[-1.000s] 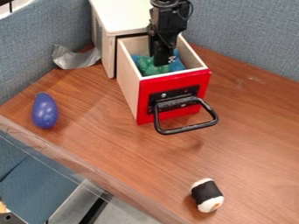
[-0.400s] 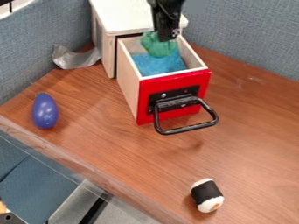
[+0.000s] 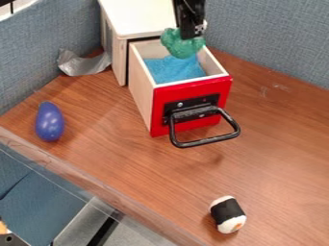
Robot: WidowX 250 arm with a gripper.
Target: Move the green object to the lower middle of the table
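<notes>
Table (image 3: 128,158), brown wood-grain, carrying the lot, with its near edge running on a slant from your left down to the bottom of the view.

Partition panels, blue fabric (image 3: 273,43), upright behind the table and along its upper left side.

Cabinet (image 3: 138,17), wooden, white-topped, set toward the back; before you, its drawer (image 3: 143,91) stands pulled out, with pale wooden walls and a red front (image 3: 193,126).

Gripper (image 3: 191,34), black, yours, hanging down from the top edge over the drawer's far end. Jaws closed on the lumpy green object, gripping it from above; how wide a gap remains between them, you cannot tell.

Handle (image 3: 206,141), black, a bent bar fixed to the red front and jutting out over the table.

Cloth (image 3: 172,69), bright blue, lying inside the drawer.

Sheet (image 3: 83,65), silver-grey, crumpled, on the table just beside the cabinet's left side.

Lumpy green object (image 3: 182,44), one, your task piece: held up at the far end of the drawer, above the blue cloth.

Egg-shaped toy (image 3: 49,122), glossy blue-purple, on the table at your left, well apart from the drawer.

Sushi roll toy (image 3: 227,214), white with a black band and an orange spot on its end, lying on the table toward the lower right.
</notes>
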